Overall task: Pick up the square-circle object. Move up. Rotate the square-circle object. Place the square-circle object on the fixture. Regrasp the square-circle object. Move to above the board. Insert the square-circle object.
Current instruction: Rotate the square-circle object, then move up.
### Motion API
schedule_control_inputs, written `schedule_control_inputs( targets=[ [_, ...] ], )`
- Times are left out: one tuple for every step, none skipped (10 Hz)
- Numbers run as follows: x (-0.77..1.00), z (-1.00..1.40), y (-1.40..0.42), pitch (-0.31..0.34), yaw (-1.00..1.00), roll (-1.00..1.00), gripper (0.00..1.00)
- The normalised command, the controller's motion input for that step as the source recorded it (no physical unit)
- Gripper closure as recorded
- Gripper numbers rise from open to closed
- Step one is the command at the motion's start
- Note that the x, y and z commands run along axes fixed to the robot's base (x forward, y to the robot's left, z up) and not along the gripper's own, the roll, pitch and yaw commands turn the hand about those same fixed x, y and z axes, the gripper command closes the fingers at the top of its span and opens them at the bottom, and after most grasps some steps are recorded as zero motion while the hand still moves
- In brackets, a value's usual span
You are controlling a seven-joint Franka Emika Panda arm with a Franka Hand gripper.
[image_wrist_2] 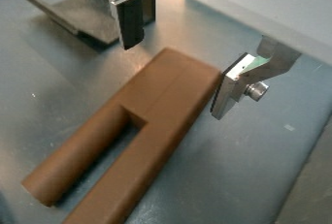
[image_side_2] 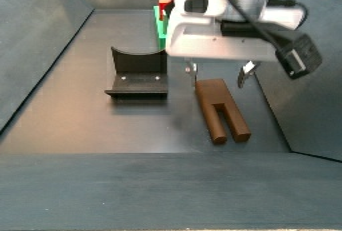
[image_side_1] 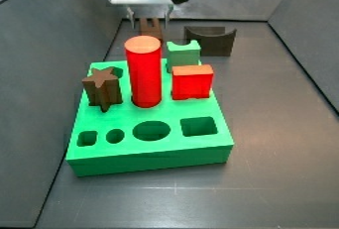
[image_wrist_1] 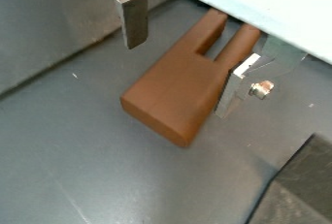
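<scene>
Square-circle object (image_side_2: 222, 110) flat on floor; gripper (image_side_2: 218, 71) spread, straddling it.

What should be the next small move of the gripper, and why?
Probably lower a little and shut. The gripper hangs open over the square-circle object, which lies flat on the floor; in both wrist views one finger stands on each side of it, apart from it. The fixture beside it is bare.

White-housed gripper (image_side_2: 218, 71) above the floor, black cable, jaws — flat silver plates, dark pads.
</scene>
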Motion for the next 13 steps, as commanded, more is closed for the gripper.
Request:
schedule_control_inputs(
  targets=[
    [0.04,-0.68,0.01,-0.073,-0.01,-0.10,0.00],
    [0.03,-0.57,0.01,-0.082,-0.01,-0.11,0.00],
    [0.03,-0.46,0.01,-0.090,0.00,-0.12,0.00],
    [0.03,-0.32,0.01,-0.101,0.00,-0.13,0.00],
    [0.03,-0.22,0.01,-0.108,0.00,-0.13,0.00],
    [0.00,0.00,0.00,0.000,0.00,0.00,1.00],
    [0.00,0.83,0.00,0.000,0.00,0.00,1.00],
    [-0.01,0.81,0.00,0.011,0.00,0.00,1.00],
    [-0.03,0.75,0.00,0.027,0.00,0.00,1.00],
    [-0.02,0.56,0.01,0.051,-0.01,0.02,1.00],
    [-0.01,0.42,0.01,0.065,-0.01,0.03,1.00],
    [-0.01,0.28,0.01,0.075,-0.01,0.04,1.00],
    [-0.01,0.18,0.01,0.078,-0.01,0.05,1.00]
  ],
)
